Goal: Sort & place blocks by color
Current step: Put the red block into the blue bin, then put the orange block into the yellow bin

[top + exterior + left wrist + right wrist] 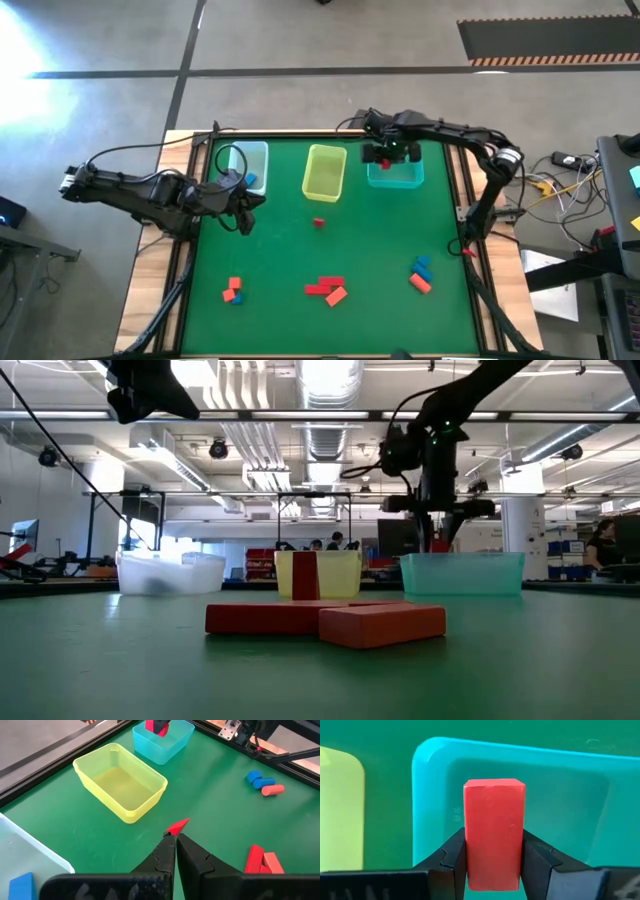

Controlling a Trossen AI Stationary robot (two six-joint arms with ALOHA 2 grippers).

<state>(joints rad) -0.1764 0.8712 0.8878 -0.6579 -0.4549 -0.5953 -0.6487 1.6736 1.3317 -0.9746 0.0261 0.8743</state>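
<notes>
Over the translucent teal plastic bin at the table's one o'clock, the right gripper is opening around a red rectangular block, so releasing it there seems under way, while the left gripper, fingers closed and empty, waits near nine o'clock.

Left hand, fingers together, near yellow bin; teal bin beyond it; red block beside it.

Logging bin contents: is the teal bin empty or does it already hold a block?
Empty. The right wrist view shows the teal bin floor bare; the red block is still between the right gripper's opening fingers above it.
</notes>
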